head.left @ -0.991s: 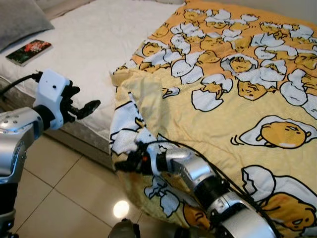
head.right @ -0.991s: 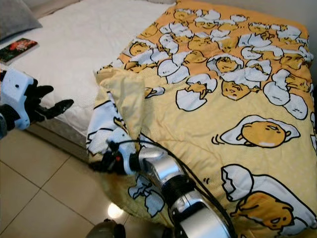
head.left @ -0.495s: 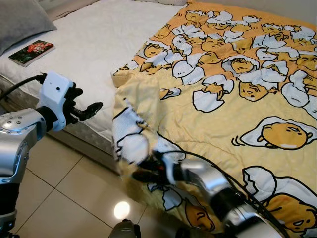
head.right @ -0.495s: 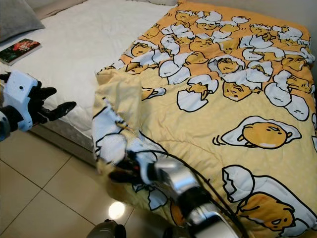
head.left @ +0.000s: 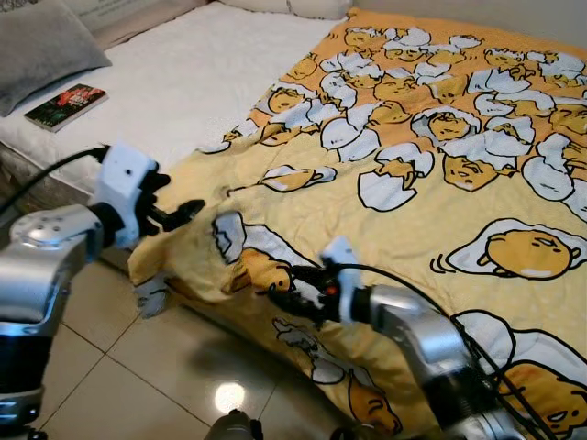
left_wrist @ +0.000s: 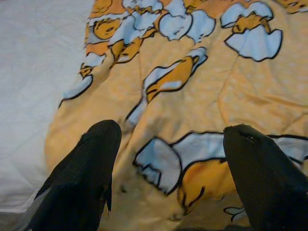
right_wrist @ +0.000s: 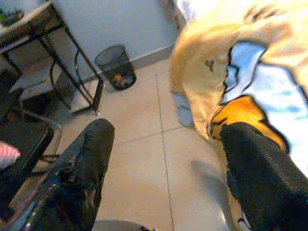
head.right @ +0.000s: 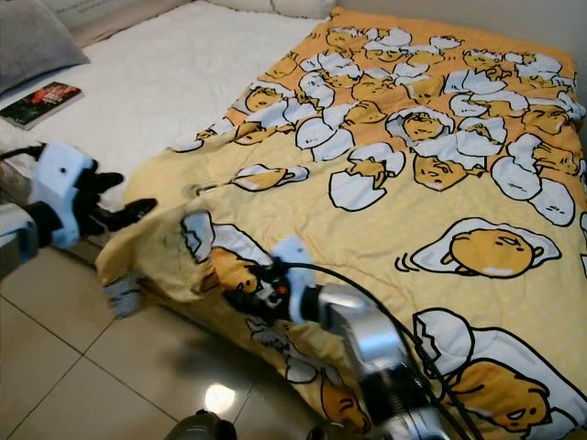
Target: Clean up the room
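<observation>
1 blanket [head.left: 431,174] flat on bed [head.left: 183,82], corner overhanging floor [head.left: 92,367].

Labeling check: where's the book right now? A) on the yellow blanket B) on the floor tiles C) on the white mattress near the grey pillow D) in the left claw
C: the book lies on the bare white mattress beside the grey pillow, apart from the yellow blanket and both claws.

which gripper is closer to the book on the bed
Left. The left gripper hovers at the mattress edge on the same side as the book; the right gripper is over the blanket, farther away.
</observation>
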Tool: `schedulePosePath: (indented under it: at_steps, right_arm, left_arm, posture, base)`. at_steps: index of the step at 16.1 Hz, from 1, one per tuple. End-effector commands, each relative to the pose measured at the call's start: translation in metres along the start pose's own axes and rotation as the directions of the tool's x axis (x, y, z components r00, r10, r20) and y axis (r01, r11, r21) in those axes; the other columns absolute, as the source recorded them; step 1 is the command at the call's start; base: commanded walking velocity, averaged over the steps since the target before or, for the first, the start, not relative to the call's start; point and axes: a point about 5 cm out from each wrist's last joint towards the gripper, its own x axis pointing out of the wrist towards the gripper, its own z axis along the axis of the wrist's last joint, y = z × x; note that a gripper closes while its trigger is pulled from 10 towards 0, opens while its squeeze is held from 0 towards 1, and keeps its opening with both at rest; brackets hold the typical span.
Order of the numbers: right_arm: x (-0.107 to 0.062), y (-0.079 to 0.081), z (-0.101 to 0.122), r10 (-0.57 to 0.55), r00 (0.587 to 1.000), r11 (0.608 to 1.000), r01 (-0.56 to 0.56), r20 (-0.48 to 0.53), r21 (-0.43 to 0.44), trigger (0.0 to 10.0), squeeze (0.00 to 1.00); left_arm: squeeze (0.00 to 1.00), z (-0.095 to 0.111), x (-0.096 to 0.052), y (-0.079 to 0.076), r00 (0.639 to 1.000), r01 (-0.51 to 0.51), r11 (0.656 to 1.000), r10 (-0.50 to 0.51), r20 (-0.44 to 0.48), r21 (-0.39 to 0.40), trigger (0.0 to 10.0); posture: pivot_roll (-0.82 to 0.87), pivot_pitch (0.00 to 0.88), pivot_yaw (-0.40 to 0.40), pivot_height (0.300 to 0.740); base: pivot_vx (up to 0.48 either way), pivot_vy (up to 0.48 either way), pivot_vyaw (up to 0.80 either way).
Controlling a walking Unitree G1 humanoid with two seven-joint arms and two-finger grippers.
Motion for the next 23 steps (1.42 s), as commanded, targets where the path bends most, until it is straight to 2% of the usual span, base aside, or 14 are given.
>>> schedulePosePath:
  at_steps: [1, 4, 10, 13, 14, 15, 16, 17, 19, 20, 21, 22, 23]
  right_arm:
    - [-0.01, 0.0, 0.007, -0.027, 0.999, 1.0, 0.027, 0.03, 0.009, 10.0, 1.0]
    - [-0.027, -0.006, 0.003, -0.116, 0.993, 0.993, 0.116, 0.024, 0.008, 10.0, 1.0]
    - [-0.038, -0.01, -0.002, -0.262, 0.965, 0.965, 0.262, 0.017, 0.018, 10.0, 1.0]
    - [-0.042, -0.013, -0.004, -0.332, 0.943, 0.943, 0.332, 0.025, 0.011, 10.0, 1.0]
    - [-0.044, -0.017, -0.003, -0.387, 0.921, 0.922, 0.387, 0.033, -0.002, 10.0, 1.0]
    - [-0.048, -0.021, -0.003, -0.46, 0.886, 0.888, 0.46, 0.051, 0.008, 10.0, 0.89]
    - [-0.05, -0.022, -0.002, -0.496, 0.866, 0.868, 0.496, 0.064, 0.018, 10.0, 0.0]
    - [-0.056, -0.026, -0.001, -0.56, 0.823, 0.828, 0.561, 0.089, 0.02, 10.0, 0.0]
    - [-0.062, -0.028, 0.0, -0.632, 0.767, 0.773, 0.633, 0.114, 0.03, 10.0, 0.0]
    - [-0.068, -0.03, -0.001, -0.676, 0.727, 0.733, 0.681, 0.122, 0.006, 10.0, 0.0]
    - [-0.073, -0.03, -0.003, -0.708, 0.694, 0.702, 0.712, 0.128, 0.018, 10.0, 0.0]
    - [-0.081, -0.03, -0.006, -0.756, 0.639, 0.651, 0.757, 0.142, 0.055, 10.0, 0.0]
    - [-0.083, -0.029, -0.007, -0.77, 0.623, 0.634, 0.77, 0.135, 0.063, 10.0, 0.0]
  left_arm:
    - [0.0, 0.004, 0.002, -0.002, 1.0, 0.016, 1.0, -0.016, 0.008, 0.021, 10.0]
    - [0.0, 0.003, 0.003, 0.0, 1.0, 0.016, 1.0, -0.016, 0.001, 0.025, 10.0]
    - [0.0, 0.003, 0.004, 0.0, 1.0, 0.027, 0.999, -0.027, -0.004, 0.025, 10.0]
    - [0.0, 0.002, 0.004, -0.002, 0.999, 0.033, 0.999, -0.033, -0.002, 0.026, 10.0]
    - [0.0, 0.002, 0.004, -0.002, 0.999, 0.034, 0.999, -0.034, -0.002, 0.024, 10.0]
    - [0.0, 0.002, 0.005, -0.002, 0.999, 0.036, 0.999, -0.036, -0.003, 0.02, 10.0]
    - [0.0, 0.001, 0.005, -0.003, 0.999, 0.032, 0.999, -0.032, -0.01, 0.024, 10.0]
    - [0.0, -0.003, 0.007, -0.006, 0.999, 0.028, 0.998, -0.027, -0.024, 0.054, 10.0]
    - [0.0, -0.006, 0.011, -0.017, 0.999, 0.045, 0.998, -0.044, -0.015, 0.035, 10.0]
    - [0.0, -0.01, 0.018, -0.031, 0.999, 0.046, 0.999, -0.045, -0.007, 0.016, 10.0]
    - [0.0, -0.012, 0.026, -0.049, 0.999, 0.033, 0.999, -0.033, 0.011, -0.023, 10.0]
    - [0.54, -0.016, 0.038, -0.084, 0.998, 0.044, 0.995, -0.04, 0.055, -0.085, 10.0]
    - [0.96, -0.017, 0.044, -0.1, 0.997, 0.048, 0.993, -0.04, 0.072, -0.105, 10.0]
  posture:
    - [-0.01, 0.02, 0.016, 0.74]
    - [-0.02, 0.018, 0.02, 0.74]
    - [-0.02, 0.018, 0.005, 0.74]
    - [-0.02, 0.013, 0.002, 0.74]
    - [-0.02, 0.011, 0.002, 0.74]
    - [-0.02, 0.008, 0.002, 0.74]
    - [-0.02, 0.004, 0.002, 0.74]
    - [-0.02, 0.0, 0.004, 0.74]
    - [-0.03, 0.0, 0.016, 0.74]
    - [-0.03, 0.0, 0.019, 0.74]
    - [-0.04, 0.0, 0.02, 0.74]
    - [-0.05, 0.0, 0.019, 0.74]
    - [-0.06, 0.0, 0.013, 0.74]
  base:
    - [0.0, 0.0, 0.0]
    - [0.0, 0.0, 0.0]
    - [0.0, 0.0, 0.0]
    - [0.0, 0.0, 0.0]
    - [0.0, 0.0, 0.0]
    - [0.0, 0.0, 0.0]
    - [0.0, 0.0, 0.0]
    - [0.0, 0.0, 0.0]
    - [0.0, 0.0, 0.0]
    - [0.0, 0.0, 0.0]
    - [0.0, 0.0, 0.0]
    - [0.0, 0.0, 0.0]
    - [0.0, 0.0, 0.0]
